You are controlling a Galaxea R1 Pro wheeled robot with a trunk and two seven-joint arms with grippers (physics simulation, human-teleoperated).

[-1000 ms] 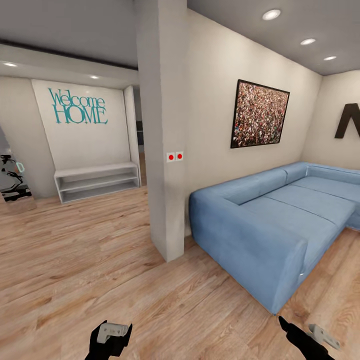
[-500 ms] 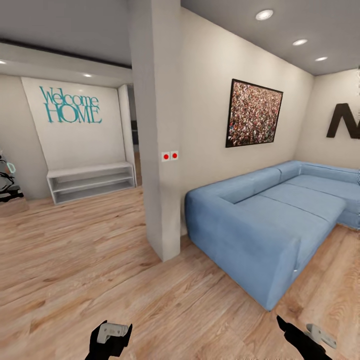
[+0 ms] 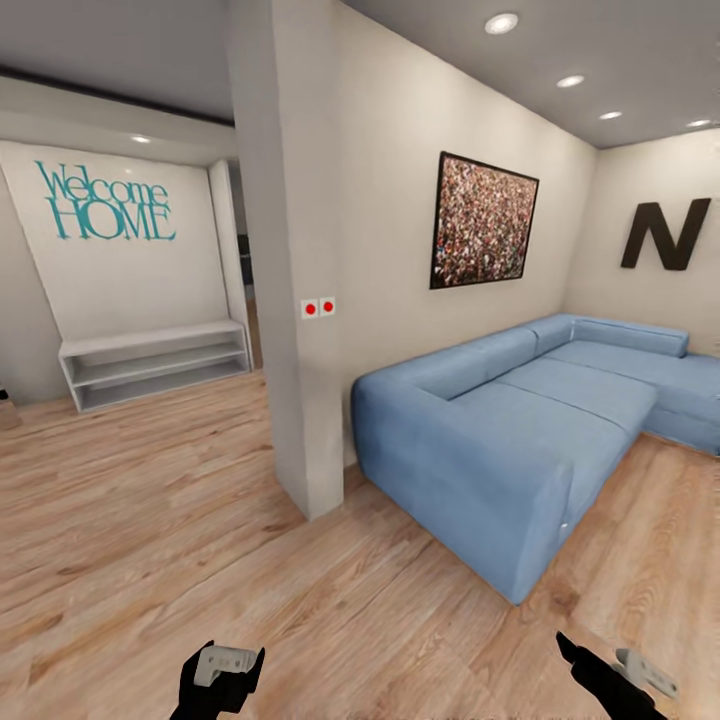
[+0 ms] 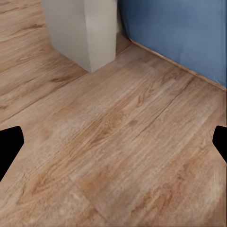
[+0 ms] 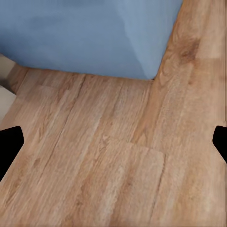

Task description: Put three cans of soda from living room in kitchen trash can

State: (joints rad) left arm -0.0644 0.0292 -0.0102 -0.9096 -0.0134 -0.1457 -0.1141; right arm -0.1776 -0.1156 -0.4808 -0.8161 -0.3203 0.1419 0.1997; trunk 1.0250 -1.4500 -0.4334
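camera: panned right | sofa (image 3: 520, 440): perhaps nearer | mirror: gone

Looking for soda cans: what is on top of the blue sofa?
The blue sofa's visible seat cushions hold nothing, no cans. Its far right end runs out of the head view, and the floor behind its near arm is hidden.

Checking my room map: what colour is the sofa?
Blue; the sofa shows best in the head view.
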